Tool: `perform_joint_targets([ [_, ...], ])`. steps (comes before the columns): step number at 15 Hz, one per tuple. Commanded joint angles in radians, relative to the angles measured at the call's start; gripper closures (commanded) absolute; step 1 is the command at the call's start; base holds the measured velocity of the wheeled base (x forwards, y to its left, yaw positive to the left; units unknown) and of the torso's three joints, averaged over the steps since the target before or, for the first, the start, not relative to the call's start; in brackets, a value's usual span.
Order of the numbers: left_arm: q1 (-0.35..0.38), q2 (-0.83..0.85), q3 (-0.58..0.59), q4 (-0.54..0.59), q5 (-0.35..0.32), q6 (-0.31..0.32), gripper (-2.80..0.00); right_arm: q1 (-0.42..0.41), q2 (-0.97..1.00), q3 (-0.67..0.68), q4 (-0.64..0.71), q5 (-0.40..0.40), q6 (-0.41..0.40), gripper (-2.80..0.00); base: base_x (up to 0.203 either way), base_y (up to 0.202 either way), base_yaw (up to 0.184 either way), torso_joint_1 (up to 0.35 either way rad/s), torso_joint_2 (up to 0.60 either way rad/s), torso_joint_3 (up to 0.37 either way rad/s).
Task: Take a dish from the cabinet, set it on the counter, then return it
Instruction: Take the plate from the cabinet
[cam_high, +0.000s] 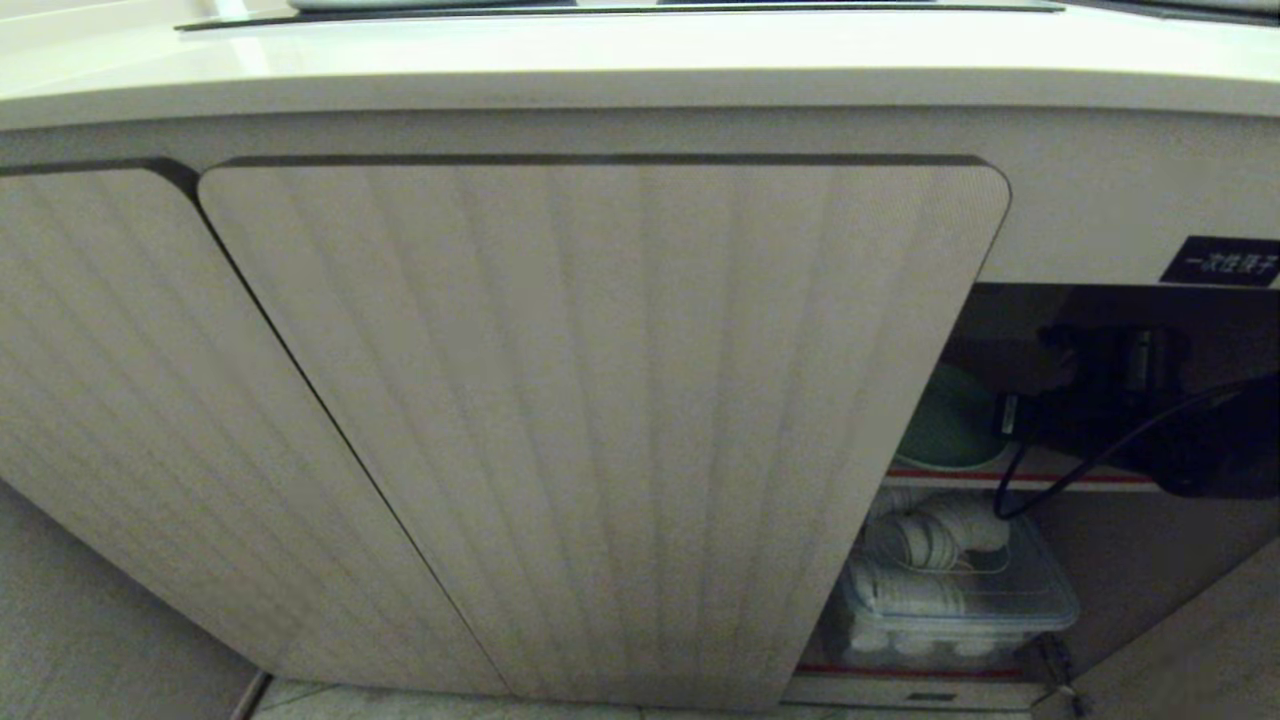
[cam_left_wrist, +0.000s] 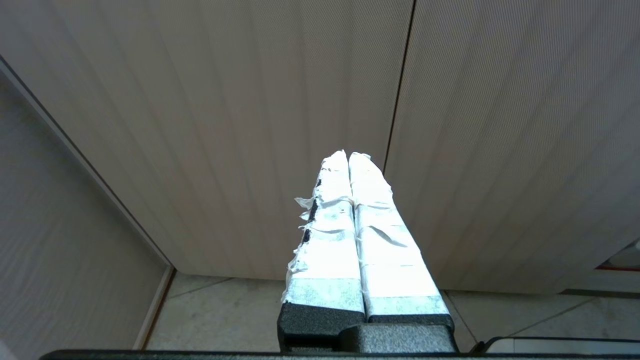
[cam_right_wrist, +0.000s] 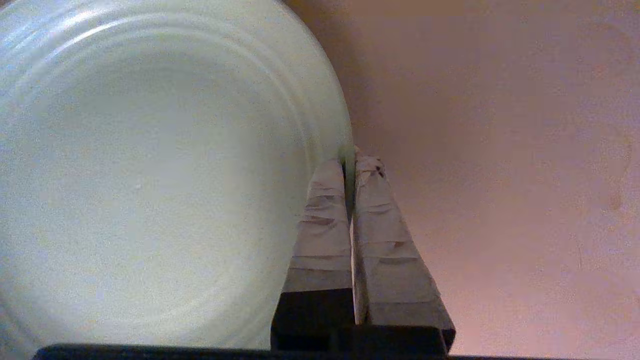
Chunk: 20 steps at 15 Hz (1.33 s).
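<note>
The right gripper (cam_right_wrist: 350, 160) pinches the rim of the dish (cam_right_wrist: 150, 175) inside the cabinet (cam_high: 600, 400); its face meets the wrist camera; the left gripper (cam_left_wrist: 348, 156) sits pressed together

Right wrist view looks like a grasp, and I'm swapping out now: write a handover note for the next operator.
Right gripper: inside the open cabinet, fingers shut on the rim of the dish.
Left gripper: shut, empty, parked facing the closed cabinet doors.
Dish: on the red-edged upper shelf.
Counter: no dish in view on it.
Done: dish gripped.
Left: lift it out, set it on the counter, return it.
</note>
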Motion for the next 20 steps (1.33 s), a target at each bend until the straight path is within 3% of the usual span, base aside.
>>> perform_joint_targets([
  [1, 0.000, 0.000, 0.000, 0.000, 0.001, 0.000, 0.00, -0.001, -0.004, 0.004, -0.006, 0.001, 0.000, 0.00, 0.000, 0.000, 0.000, 0.000, 0.00, 0.000],
  [20, 0.000, 0.000, 0.000, 0.001, 0.001, 0.000, 0.00, -0.008, -0.124, 0.206, -0.134, -0.002, -0.006, 0.00, 0.000, 0.000, 0.000, 0.000, 0.00, 0.000],
])
